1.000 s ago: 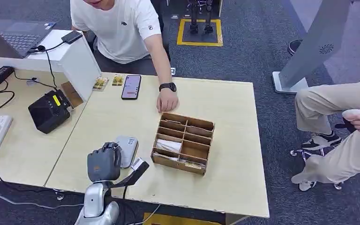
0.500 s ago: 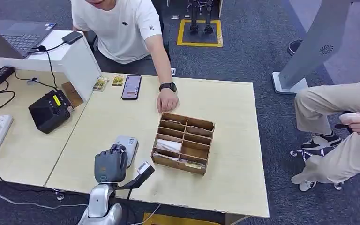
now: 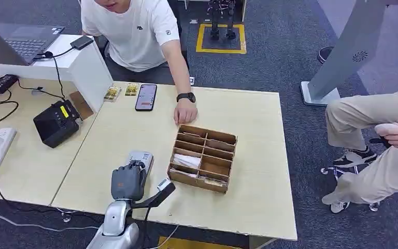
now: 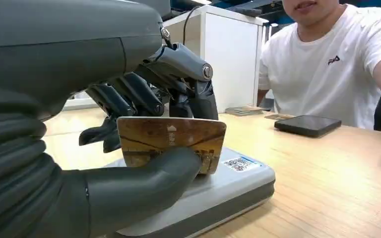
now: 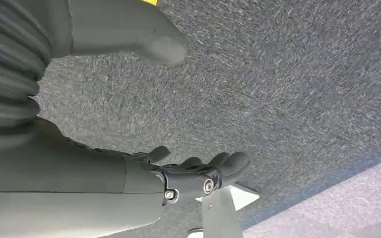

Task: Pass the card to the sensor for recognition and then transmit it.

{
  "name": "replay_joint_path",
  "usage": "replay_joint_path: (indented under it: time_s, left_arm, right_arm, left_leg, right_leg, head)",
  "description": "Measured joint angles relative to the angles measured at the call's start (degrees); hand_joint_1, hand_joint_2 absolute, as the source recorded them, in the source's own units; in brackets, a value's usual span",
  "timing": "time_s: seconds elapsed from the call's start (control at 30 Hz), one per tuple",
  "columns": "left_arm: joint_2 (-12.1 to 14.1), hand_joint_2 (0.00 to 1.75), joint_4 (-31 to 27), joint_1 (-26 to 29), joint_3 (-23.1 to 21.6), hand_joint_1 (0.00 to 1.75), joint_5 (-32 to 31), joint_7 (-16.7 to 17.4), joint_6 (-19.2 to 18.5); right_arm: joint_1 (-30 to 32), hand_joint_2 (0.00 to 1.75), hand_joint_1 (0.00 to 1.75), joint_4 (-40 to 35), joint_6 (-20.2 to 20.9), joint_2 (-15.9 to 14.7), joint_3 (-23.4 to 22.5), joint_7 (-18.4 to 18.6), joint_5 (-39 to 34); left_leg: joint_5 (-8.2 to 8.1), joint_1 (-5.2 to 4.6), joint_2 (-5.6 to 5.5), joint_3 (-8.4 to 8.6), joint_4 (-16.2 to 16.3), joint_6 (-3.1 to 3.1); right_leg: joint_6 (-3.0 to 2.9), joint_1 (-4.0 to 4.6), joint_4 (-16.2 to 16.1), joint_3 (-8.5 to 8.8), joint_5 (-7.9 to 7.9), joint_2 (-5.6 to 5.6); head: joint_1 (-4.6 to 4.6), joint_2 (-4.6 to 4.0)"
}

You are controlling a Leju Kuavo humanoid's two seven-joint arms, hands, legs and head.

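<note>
My left hand (image 3: pixel 128 182) hovers over the near end of the grey card sensor (image 3: pixel 141 157) on the wooden table. In the left wrist view the thumb and fingers (image 4: pixel 178 84) pinch a brown picture card (image 4: pixel 171 146) just above the sensor's flat top (image 4: pixel 228 171). Whether the card touches the sensor I cannot tell. My right hand (image 5: pixel 178 181) hangs over grey carpet with its fingers apart and nothing in it.
A wooden divided box (image 3: pixel 202 157) with cards stands right of the sensor. A person in a white shirt rests a hand (image 3: pixel 185 110) on the table beside it. A phone (image 3: pixel 145 96), two cards (image 3: pixel 119 91) and a black device (image 3: pixel 57 122) lie further back.
My left hand has moved right and slightly forward with the card, from beside the sensor to over its near end. The picture has shifted a little.
</note>
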Motion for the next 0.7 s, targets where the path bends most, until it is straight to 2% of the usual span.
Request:
replay_joint_path:
  time_s: [0.13,0.23,0.33,0.47,0.63,0.7]
  left_arm:
    - [0.1,1.75,0.1,-0.1,-0.7,1.75,1.0,0.5,0.0]
    - [0.1,1.75,0.1,-0.1,-0.9,1.75,4.1,-0.5,1.9]
    - [0.0,1.75,-1.6,0.4,-1.0,1.75,12.6,-6.0,3.7]
    - [-0.7,1.75,-5.7,1.4,-1.0,1.75,21.0,-12.6,4.0]
    - [-1.9,1.75,-10.6,2.0,-1.0,1.75,29.2,-17.7,3.9]
    - [-2.0,1.75,-12.5,1.3,-1.1,1.75,31.1,-18.2,3.7]
  right_arm:
    - [0.0,1.75,0.0,0.0,0.0,0.0,0.0,-0.2,0.0]
    - [0.0,1.75,0.0,0.0,0.0,0.0,0.0,-0.2,0.0]
    - [0.0,1.75,0.0,0.1,0.0,0.0,0.0,-0.2,0.0]
    - [0.0,1.75,0.0,0.1,0.0,0.0,0.0,-0.2,-0.1]
    - [0.0,1.75,0.0,0.1,0.0,0.0,0.0,-0.6,0.1]
    - [0.0,1.75,0.0,0.1,0.0,0.0,0.0,-1.2,0.2]
  left_leg:
    - [0.0,0.0,-0.01,0.03,0.0,0.0]
    - [0.0,0.0,-0.01,0.05,0.0,0.0]
    - [0.01,0.0,-0.02,0.07,0.0,0.0]
    - [0.01,0.0,-0.03,0.06,0.0,0.0]
    - [0.01,0.0,-0.05,-0.06,0.0,0.0]
    - [0.01,0.0,-0.04,-0.05,0.0,0.0]
  right_leg:
    - [0.0,0.0,0.0,0.04,0.0,-0.01]
    - [0.0,0.0,0.0,0.05,0.0,-0.02]
    - [0.0,0.0,0.0,0.06,0.0,-0.02]
    - [0.0,0.0,0.0,0.03,0.0,-0.02]
    - [0.0,0.0,0.0,-0.1,0.0,-0.01]
    - [0.0,0.01,0.0,-0.11,0.0,0.0]
  head:
    - [0.0,0.0]
    - [0.0,0.0]
    - [-0.02,0.0]
    - [0.0,0.0]
    - [0.0,0.0]
    - [0.0,0.0]
